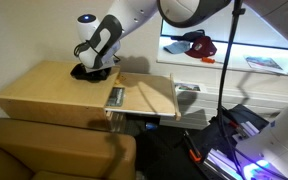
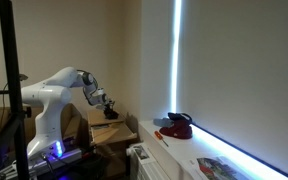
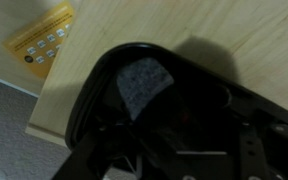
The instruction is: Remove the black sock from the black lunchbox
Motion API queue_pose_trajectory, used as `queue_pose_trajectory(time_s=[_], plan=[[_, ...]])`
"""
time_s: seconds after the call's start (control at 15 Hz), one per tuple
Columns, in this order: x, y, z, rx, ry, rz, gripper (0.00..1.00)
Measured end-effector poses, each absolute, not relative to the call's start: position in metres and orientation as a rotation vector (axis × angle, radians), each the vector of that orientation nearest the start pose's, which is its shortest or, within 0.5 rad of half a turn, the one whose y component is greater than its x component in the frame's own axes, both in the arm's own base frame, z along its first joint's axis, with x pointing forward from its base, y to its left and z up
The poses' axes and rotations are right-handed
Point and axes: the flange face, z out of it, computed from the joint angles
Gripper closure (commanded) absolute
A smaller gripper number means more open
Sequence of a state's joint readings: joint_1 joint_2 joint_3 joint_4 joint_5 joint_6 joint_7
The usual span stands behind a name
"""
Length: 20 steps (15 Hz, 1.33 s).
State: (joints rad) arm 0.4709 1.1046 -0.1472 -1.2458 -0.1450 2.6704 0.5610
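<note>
The black lunchbox (image 1: 81, 72) sits on a light wooden table (image 1: 44, 90), also seen in an exterior view (image 2: 111, 114). My gripper (image 1: 94, 64) points down into it, also seen in an exterior view (image 2: 108, 104). In the wrist view the lunchbox rim (image 3: 92, 88) curves around a dark inside with a grey speckled patch (image 3: 144, 82). The black sock cannot be made out against the dark inside. My fingers are lost in the dark at the lower middle, so I cannot tell whether they are open or shut.
A yellow sticker (image 3: 41, 42) lies on the wooden flap near the table's edge. A wooden flap (image 1: 149, 97) extends from the table. A sofa (image 1: 54, 150) stands in front. A red and black item (image 1: 196, 44) rests on the window ledge.
</note>
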Motion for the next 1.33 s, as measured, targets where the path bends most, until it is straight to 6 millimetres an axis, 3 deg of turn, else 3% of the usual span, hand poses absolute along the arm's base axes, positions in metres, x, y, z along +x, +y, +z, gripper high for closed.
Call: queue_pose_trajectory(time_s=[0.2, 0.33, 0.53, 1.0, 1.2, 1.33], plan=[[0.725, 0.283, 0.124, -3.13, 0.04, -0.625, 0.84], [0.732, 0.286, 0.138, -3.122, 0.069, -0.643, 0.98], [0.738, 0.289, 0.172, -3.125, 0.137, -0.602, 1.0], [0.739, 0.271, 0.284, -3.136, 0.318, -0.387, 1.0], [0.74, 0.267, 0.321, -3.047, 0.344, -0.368, 1.0], [0.74, 0.267, 0.359, -2.971, 0.35, -0.391, 1.0]])
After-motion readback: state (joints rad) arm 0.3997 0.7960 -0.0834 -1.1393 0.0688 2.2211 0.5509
